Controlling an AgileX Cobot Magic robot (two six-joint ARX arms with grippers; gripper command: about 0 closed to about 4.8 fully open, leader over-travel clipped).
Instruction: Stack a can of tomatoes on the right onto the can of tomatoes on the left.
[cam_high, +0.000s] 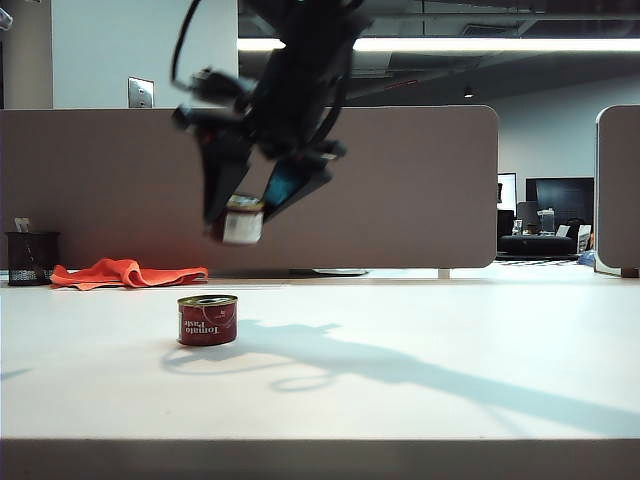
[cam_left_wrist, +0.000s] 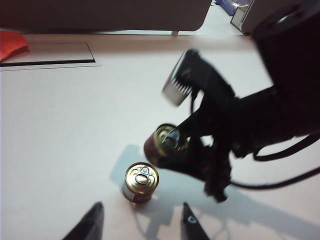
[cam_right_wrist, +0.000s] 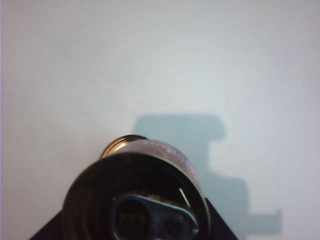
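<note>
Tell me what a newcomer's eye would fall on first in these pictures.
First, the right gripper high above the table, its fingers shut on a tomato can in mid-air. Below it, slightly to the left in the exterior view, a second tomato can stands upright on the white surface. The left gripper is part open, well away from that standing can, and an orange cloth lies at the back left.

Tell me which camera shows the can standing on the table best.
The exterior view: the table can stands side-on, label readable, nothing covering it. The left wrist view shows mostly its pull-tab lid, ahead of the part-open left tool. In the right wrist view only its edge peeks past the carried can.
</note>
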